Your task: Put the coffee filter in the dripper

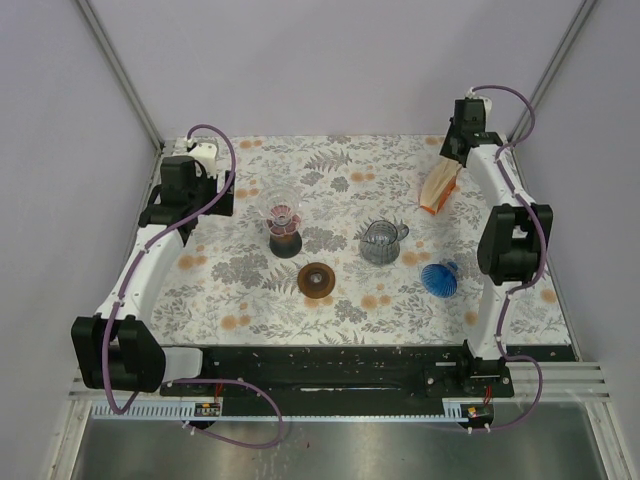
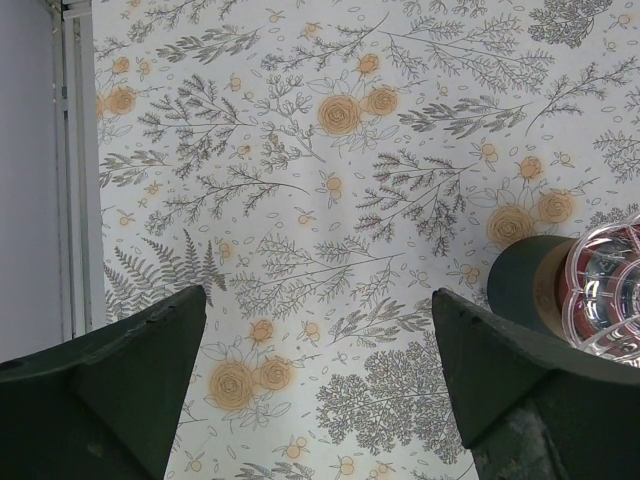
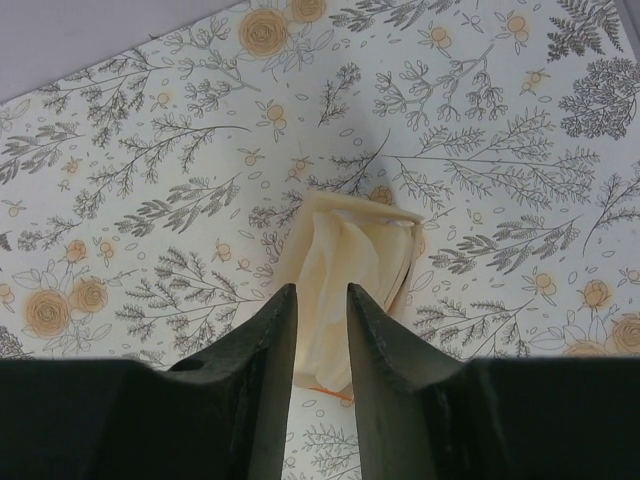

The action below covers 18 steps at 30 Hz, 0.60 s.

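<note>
Right gripper (image 3: 322,295) has its two dark fingers drawn narrow, with the pale coffee filter (image 3: 350,250) lying below them; the folded cream paper fans out past the fingertips over the floral cloth (image 3: 150,150), and a thin orange edge shows at its lower end. From the overhead camera, this filter lies beyond and to the right of the glass jug (image 1: 382,242), well apart from it and toward the far right corner of the cloth. Just to the right of the jug and nearer the arm bases sits a blue dripper (image 1: 440,278), a ribbed cone; whether it stands upright or lies on its side I cannot tell. To the left of the jug stands a clear dripper (image 1: 285,225) with a pink tint inside, set on a dark round base. A brown disc (image 1: 318,279) lies flat, left of the jug and nearer the bases, close in front of the clear dripper. The jug thus stands between the filter and the clear dripper. Left gripper (image 2: 320,300) is spread wide and holds nothing, farther left of the jug than the clear dripper, whose scalloped glass rim shows at the right edge of the left wrist view.
</note>
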### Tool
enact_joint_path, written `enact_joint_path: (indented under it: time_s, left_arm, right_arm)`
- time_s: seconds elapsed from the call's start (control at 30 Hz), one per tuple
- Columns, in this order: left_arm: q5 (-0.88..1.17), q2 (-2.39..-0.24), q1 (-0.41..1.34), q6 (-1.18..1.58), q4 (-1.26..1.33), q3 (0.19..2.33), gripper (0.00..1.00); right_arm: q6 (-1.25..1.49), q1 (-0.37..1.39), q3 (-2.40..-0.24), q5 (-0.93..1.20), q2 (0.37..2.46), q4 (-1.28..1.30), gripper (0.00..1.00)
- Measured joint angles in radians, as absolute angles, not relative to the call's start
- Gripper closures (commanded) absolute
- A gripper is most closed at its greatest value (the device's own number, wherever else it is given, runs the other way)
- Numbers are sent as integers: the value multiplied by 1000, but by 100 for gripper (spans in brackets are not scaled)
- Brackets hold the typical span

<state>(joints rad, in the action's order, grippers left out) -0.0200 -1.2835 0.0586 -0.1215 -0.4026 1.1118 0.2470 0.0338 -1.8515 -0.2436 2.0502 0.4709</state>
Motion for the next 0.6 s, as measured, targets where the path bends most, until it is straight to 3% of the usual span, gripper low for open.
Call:
enact_joint_path:
  time_s: [0.6]
  left_arm:
    - [-23,-1286,53,-121,-403,1112,1]
  right_arm:
    - [191,26,-1976,-243,2181,558,66]
